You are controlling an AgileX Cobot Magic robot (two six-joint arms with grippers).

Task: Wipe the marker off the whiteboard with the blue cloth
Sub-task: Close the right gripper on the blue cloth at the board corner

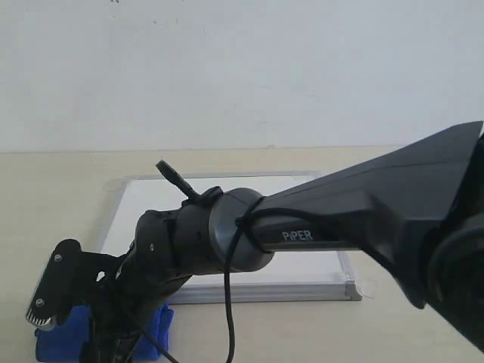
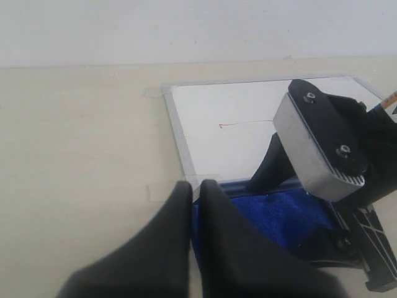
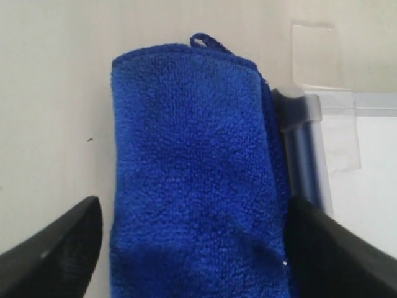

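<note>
Exterior view: my right arm (image 1: 363, 204) lies across the frame from the right and blocks most of the whiteboard (image 1: 295, 184). The board lies flat on the beige table (image 1: 45, 197). The right gripper (image 1: 79, 314) hangs low at the near left, just off the board's corner. One grey-faced finger (image 1: 49, 291) shows above the blue cloth (image 1: 57, 346); the other is hidden by the wrist, so from here I cannot tell how wide the jaws stand.

Left wrist view: the left gripper (image 2: 195, 192) sits over the table just outside the board's frame. Its two dark fingers (image 2: 167, 236) are drawn together with only a thin slit between them and nothing in it. Beyond them I see the cloth (image 2: 279, 214) lying on the table against the board's edge. The right gripper's finger (image 2: 316, 149) stands over it. The marker (image 2: 245, 123) is a thin reddish line on the white surface with a small step at one end; its other end runs behind that finger.

Right wrist view: the right gripper's jaws are spread wide, one finger (image 3: 56, 248) over bare table, the other (image 3: 335, 248) over the metal frame (image 3: 304, 155). The cloth (image 3: 192, 174) lies between them as a thick folded bundle, close against the frame. A clear tape tab (image 3: 322, 81) holds the board's corner.
</note>
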